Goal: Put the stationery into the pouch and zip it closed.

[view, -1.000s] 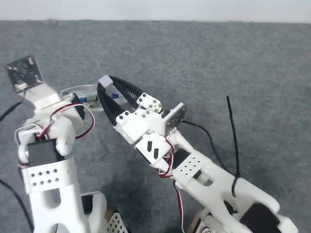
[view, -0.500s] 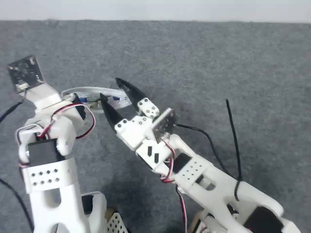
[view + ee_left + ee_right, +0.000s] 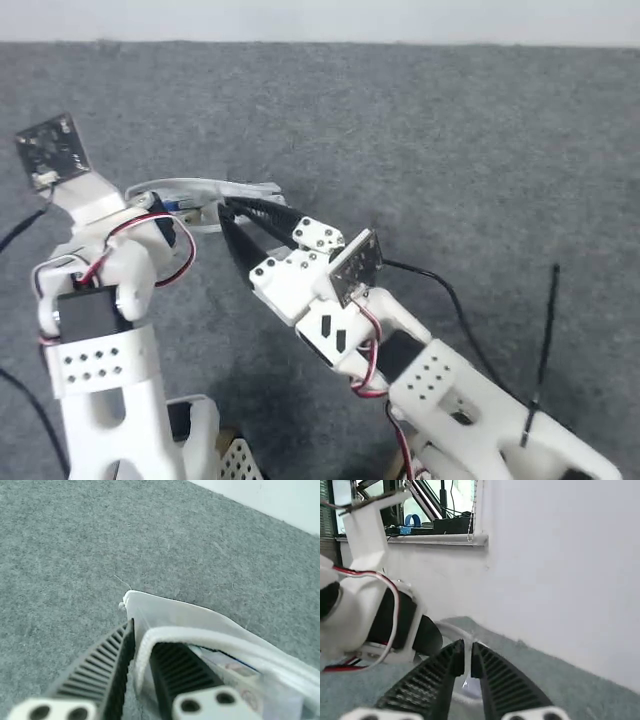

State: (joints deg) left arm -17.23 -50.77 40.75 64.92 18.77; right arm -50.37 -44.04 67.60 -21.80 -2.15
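My left tool [image 3: 141,636] is clenched on the pouch [image 3: 170,615]. One ribbed finger sits outside the white wall and the other inside the mouth, with the rim pinched between them. The pouch is held up above the grey counter [image 3: 450,130] just ahead of my left arm, and its mouth is open. Some stationery [image 3: 220,660] lies inside it, pale with a bit of blue, though I cannot tell which pieces. In the high view the pouch [image 3: 195,187] stretches from my left wrist toward my right tool [image 3: 224,208], which meets the pouch at its right-hand end. That tool is clenched too. From its own wrist the fingers stand almost together, and a thin white sliver of the pouch's edge shows in the slit.
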